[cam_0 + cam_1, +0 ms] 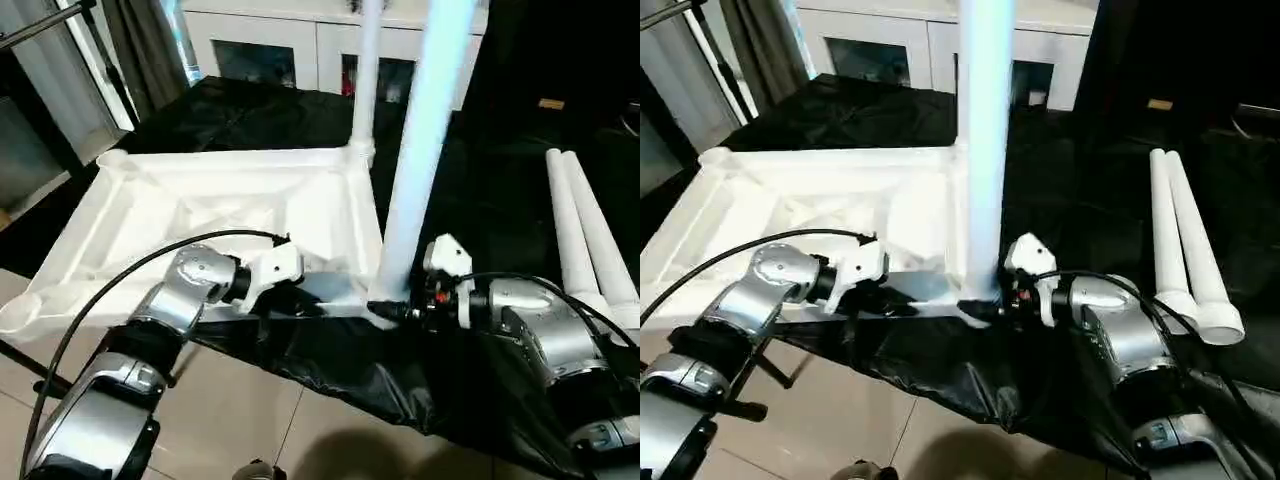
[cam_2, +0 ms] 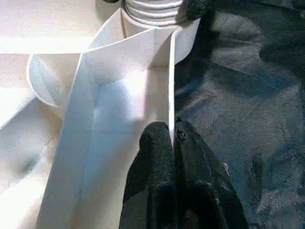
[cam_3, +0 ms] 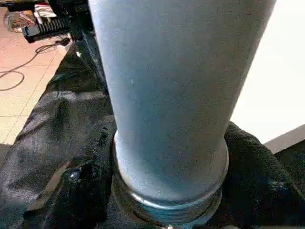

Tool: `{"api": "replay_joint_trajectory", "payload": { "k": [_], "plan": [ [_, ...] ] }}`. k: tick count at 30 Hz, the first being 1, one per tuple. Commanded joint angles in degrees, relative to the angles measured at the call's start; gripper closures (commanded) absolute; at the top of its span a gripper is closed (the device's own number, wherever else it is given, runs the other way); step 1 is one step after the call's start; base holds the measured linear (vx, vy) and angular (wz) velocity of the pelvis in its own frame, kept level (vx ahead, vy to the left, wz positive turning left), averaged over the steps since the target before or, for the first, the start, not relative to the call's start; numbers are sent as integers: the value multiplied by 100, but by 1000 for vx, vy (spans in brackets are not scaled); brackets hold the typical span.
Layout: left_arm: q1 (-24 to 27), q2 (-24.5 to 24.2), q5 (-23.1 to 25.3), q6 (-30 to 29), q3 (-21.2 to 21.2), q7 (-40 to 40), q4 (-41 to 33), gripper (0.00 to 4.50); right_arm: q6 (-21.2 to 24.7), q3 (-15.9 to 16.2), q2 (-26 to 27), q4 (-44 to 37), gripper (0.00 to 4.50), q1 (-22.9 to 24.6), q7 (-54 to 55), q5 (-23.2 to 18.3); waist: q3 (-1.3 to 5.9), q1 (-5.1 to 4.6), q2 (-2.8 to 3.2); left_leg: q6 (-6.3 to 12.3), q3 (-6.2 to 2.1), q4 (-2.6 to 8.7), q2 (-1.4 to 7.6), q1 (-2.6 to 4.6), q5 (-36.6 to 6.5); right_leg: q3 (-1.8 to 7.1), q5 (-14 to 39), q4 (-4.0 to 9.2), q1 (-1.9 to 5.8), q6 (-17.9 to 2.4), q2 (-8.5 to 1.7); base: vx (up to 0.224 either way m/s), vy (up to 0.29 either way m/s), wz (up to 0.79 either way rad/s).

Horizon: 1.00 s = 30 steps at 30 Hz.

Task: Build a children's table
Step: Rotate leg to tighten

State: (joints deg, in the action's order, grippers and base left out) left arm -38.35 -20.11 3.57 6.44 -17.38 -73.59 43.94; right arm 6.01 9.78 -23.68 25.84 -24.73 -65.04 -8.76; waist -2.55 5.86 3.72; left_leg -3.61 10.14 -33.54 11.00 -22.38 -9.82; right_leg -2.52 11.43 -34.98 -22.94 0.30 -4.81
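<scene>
The tabletop (image 1: 240,215) lies upside down on a black sheet (image 1: 330,375), its ribbed underside up, and it stretches from the left toward the middle. At its near edge the left gripper (image 2: 171,143) has its two fingers pressed together on the thin side wall of the tabletop, so this hand holds the top steady. It sits to the left of the near right corner socket (image 2: 152,19).

In that socket stands a leg (image 1: 420,150), upright, its long axis almost vertical, and threaded rings show at its lower end in the wrist views. A second leg (image 1: 366,75) stands in the far right corner. The right gripper (image 1: 408,310) is directly beside the foot of the near leg, and its fingers (image 3: 81,191) reach around the base on both sides; I judge that it grips the leg there, though the contact is hard to confirm.

Farther to the right two more legs (image 1: 585,235) lie flat side by side on the sheet, well apart from both hands, with the right arm nearer to them.
</scene>
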Motion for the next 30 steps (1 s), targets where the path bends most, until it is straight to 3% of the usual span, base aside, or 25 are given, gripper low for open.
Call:
{"api": "replay_joint_trajectory", "payload": {
  "k": [1, 7, 11, 13, 16, 19, 23, 27, 28, 30],
  "plan": [
    [7, -39, -74, 1, -13, 11, -154, 450, 21, 218, 80, -131, 173, 48, -237, -19, 380, 25, -93, 471, -36, 359, 216, 106, -1068, 159, 424, 349, 276, -1588, -329, 0, 0, 0],
    [41, 40, -89, -35, 53, 153, -151, 450, 171, 243, 106, -305, 178, 169, -177, -73, 396, 42, -100, 575, -30, 328, 206, 96, -844, 156, 131, 319, 283, -1604, -327, 0, 0, 0],
    [34, 189, -48, -132, 128, 500, -113, 450, 117, 93, 310, -220, 178, 222, 271, -38, 380, 47, -105, 524, -30, 344, 211, 101, -958, 159, 369, 345, 273, -1574, -333, 0, 0, 0],
    [-40, 350, 48, -248, 179, 992, 25, 450, 48, -60, 561, 36, 178, 166, 1109, 190, 362, 25, -111, 425, -30, 363, 208, 111, -1098, 168, 617, 368, 248, -1533, -335, 0, 0, 0],
    [-119, 623, 195, -403, 213, 1716, 179, 450, 27, -357, 995, 437, 178, 54, 2491, 438, 325, -58, -139, 125, -51, 422, 173, 136, -1459, 171, 1542, 469, 248, -1277, -355, 0, 0, 0],
    [-159, 935, 245, -547, 217, 2184, 240, 450, 166, -635, 1453, 711, 178, -40, 3531, 432, 318, -78, -119, 91, -56, 439, 176, 150, -1545, 188, 1790, 513, 214, -1116, -348, 0, 0, 0],
    [-202, 1158, 363, -604, 176, 2604, 297, 450, 149, -749, 1779, 866, 178, -106, 4188, 482, 328, -79, -101, 61, -66, 452, 175, 145, -1541, 191, 1691, 513, 208, -1040, -344, 0, 0, 0],
    [-235, 1394, 475, -574, 58, 2781, 289, 450, -184, -712, 2091, 1050, 178, -252, 4761, 693, 331, -85, -106, 51, -65, 454, 165, 137, -1545, 187, 1545, 511, 208, -1015, -340, 0, 0, 0],
    [-237, 1424, 498, -565, 31, 2800, 286, 450, -291, -700, 2126, 1099, 122, -279, 4837, 749, 343, -76, -108, 90, -61, 445, 161, 137, -1502, 192, 1453, 504, 215, -1020, -347, 0, 0, 0],
    [-228, 1408, 521, -502, -3, 2764, 271, 450, -320, -751, 2132, 1084, 108, -275, 4759, 677, 347, -74, -109, 155, -64, 445, 163, 122, -1429, 186, 1306, 487, 228, -1042, -344, 0, 0, 0]
  ]
}}
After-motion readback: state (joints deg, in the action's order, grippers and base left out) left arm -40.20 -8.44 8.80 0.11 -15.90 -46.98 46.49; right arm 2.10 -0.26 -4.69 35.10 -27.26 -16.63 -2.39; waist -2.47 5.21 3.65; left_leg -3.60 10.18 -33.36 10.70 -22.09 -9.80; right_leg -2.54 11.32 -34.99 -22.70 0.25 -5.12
